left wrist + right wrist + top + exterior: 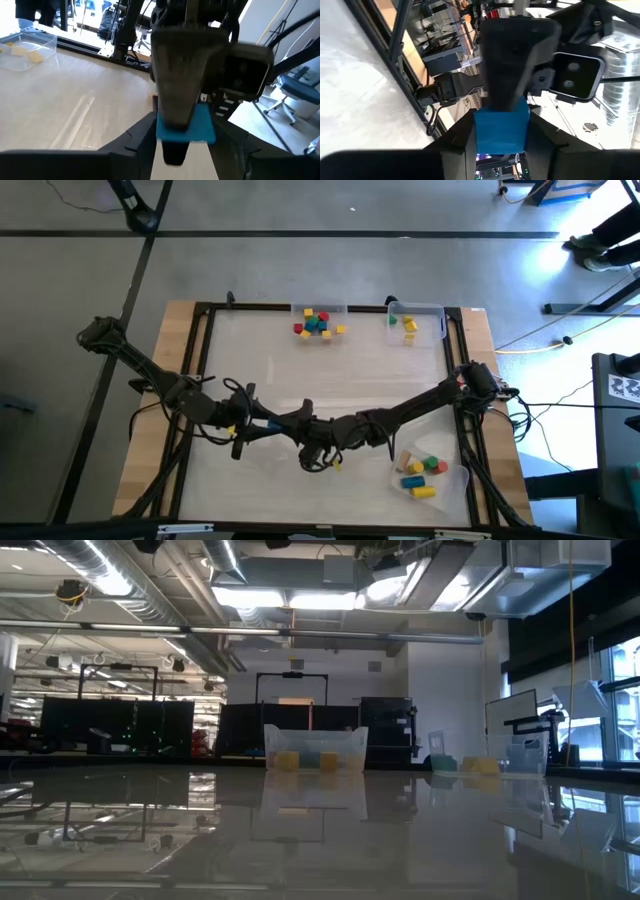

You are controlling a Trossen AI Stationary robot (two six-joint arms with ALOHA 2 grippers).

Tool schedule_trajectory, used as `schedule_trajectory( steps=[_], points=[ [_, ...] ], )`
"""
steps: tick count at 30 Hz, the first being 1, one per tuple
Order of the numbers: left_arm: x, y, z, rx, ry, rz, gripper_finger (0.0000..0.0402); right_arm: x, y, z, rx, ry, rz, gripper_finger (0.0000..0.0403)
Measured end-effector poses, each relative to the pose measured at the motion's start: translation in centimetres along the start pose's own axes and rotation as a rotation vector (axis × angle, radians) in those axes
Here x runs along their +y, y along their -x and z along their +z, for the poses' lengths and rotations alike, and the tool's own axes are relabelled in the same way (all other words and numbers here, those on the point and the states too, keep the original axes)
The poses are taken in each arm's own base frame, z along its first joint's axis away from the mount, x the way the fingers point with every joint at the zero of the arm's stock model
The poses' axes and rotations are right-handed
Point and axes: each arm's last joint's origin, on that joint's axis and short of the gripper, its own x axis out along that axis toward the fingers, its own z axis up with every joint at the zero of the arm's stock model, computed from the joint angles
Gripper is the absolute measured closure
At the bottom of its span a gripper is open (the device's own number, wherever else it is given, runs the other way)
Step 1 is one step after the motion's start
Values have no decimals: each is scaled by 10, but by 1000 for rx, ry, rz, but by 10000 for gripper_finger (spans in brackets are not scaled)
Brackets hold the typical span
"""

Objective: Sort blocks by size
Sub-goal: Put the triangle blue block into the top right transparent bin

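Observation:
A blue block (200,131) hangs above the middle of the table, between both grippers. My left gripper (283,423) comes from the left and my right gripper (308,436) from the right, and they meet there, each shut on the block (501,131). More blocks lie in a clear tray (319,323) at the far edge and in a second tray (412,323) to its right. Another heap of blocks (421,471) lies at the near right. The low view shows neither gripper. My left gripper has the blue block's side (161,131) pinched between its two fingers, which come about level from the table's left. The block is clear of the table. My right gripper pinches the same block by its side (479,135) between its two fingers, coming level from the table's right. My left gripper's finger (512,65) stands right in front of it, over the block's top.
A black frame (200,340) borders the work surface. The two far trays (315,752) (465,766) stand along the far edge, and the near-right heap sits close to the right arm's base. Bare tabletop (330,375) lies between the far trays and the arms.

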Motion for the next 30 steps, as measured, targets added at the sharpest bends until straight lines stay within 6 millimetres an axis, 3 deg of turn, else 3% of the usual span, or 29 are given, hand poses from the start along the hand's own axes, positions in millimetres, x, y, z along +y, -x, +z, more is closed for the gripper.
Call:
schedule_trajectory(
  steps=[9, 16, 23, 30],
  points=[
    [1, 3, 1, 0, -39, 1, 206, -1, 0, 0, 7, -64, -11, 279],
    [17, 40, 17, 5, -67, 30, 185, -8, 6, 3, 103, -157, -65, 279],
    [42, 76, 20, 0, -85, 198, 189, -32, 20, -2, 278, -219, -104, 279],
    [54, 82, 10, 45, -105, 352, 190, -70, 40, -39, 513, -345, -77, 278]
  ],
)
